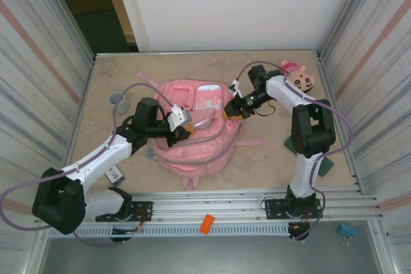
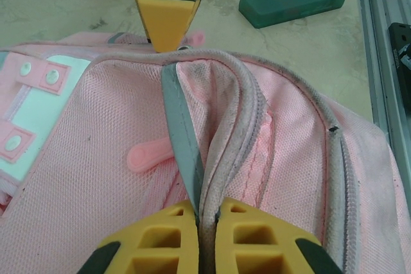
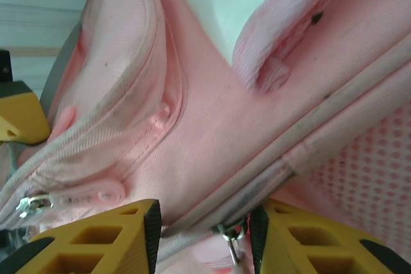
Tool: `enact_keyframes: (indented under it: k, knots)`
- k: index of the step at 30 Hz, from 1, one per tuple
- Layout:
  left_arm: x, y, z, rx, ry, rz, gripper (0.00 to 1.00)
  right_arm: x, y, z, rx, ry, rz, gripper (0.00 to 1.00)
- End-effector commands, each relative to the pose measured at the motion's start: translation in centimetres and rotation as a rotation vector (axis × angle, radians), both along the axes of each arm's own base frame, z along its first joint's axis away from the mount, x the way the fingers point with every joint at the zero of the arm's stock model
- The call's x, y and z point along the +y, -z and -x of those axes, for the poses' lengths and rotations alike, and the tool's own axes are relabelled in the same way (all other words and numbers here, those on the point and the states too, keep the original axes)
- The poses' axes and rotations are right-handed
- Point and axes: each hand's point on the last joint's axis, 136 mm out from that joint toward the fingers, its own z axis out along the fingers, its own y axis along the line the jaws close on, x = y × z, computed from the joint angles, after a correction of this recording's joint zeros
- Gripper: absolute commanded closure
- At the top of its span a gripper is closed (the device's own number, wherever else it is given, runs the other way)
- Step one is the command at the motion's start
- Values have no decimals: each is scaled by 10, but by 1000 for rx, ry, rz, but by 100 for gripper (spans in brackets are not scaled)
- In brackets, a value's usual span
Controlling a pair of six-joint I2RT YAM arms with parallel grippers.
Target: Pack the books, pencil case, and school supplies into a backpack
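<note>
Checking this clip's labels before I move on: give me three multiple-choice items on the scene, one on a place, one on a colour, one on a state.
1. Where is the plush head?
A at the far right corner of the table
B on the near rail
C by the left arm's base

2. What colour is the case?
A red
B white
C green

3. How is the left gripper?
A wide open in the air
B shut on the zip edge of the backpack
C holding a book

Key: 1 A, it lies beside the far right wall. 2 C, dark green in the left wrist view. 3 B, its jaws pinch the zip edge.
</note>
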Motion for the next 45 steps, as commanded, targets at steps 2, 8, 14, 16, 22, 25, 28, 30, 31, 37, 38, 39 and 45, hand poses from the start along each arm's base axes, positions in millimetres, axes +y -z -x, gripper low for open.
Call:
enact_keyframes:
  k: [2, 8, 14, 16, 22, 25, 28, 30, 31, 37, 38, 39, 45]
  knots:
    - [1, -24, -10, -113, -26, 34, 93, 3, -31, 27, 65, -39, -66, 59]
    - [0, -25, -11, -112, -22, 40, 93, -1, -23, 24, 53, -18, -20, 68]
    - [0, -27, -11, -114, -26, 43, 93, -5, -20, 18, 43, 5, 6, 78]
    - [0, -26, -10, -114, -26, 43, 93, -8, -21, 16, 28, 15, 16, 84]
    - [5, -25, -19, -110, -91, 29, 94, -16, -27, 13, 3, 54, 22, 94]
    - [9, -23, -24, -116, -132, 23, 94, -16, -31, 14, -14, 66, 15, 100]
    - [11, -29, -33, -117, -195, 47, 94, -13, -37, 15, -29, 80, -4, 100]
    - [11, -32, -36, -109, -223, 65, 94, -10, -40, 18, -41, 82, -5, 100]
    - [11, -34, -39, -110, -239, 68, 94, -9, -42, 20, -48, 82, -1, 100]
    - [8, -36, -52, -121, -344, 49, 96, 4, -52, 38, -84, 79, 5, 100]
    - [8, -36, -55, -121, -361, 45, 96, 6, -55, 41, -92, 80, 6, 100]
    - [9, -36, -57, -120, -380, 40, 96, 7, -57, 44, -97, 81, 6, 100]
    - [13, -35, -71, -119, -488, 6, 97, 15, -67, 59, -120, 93, 8, 100]
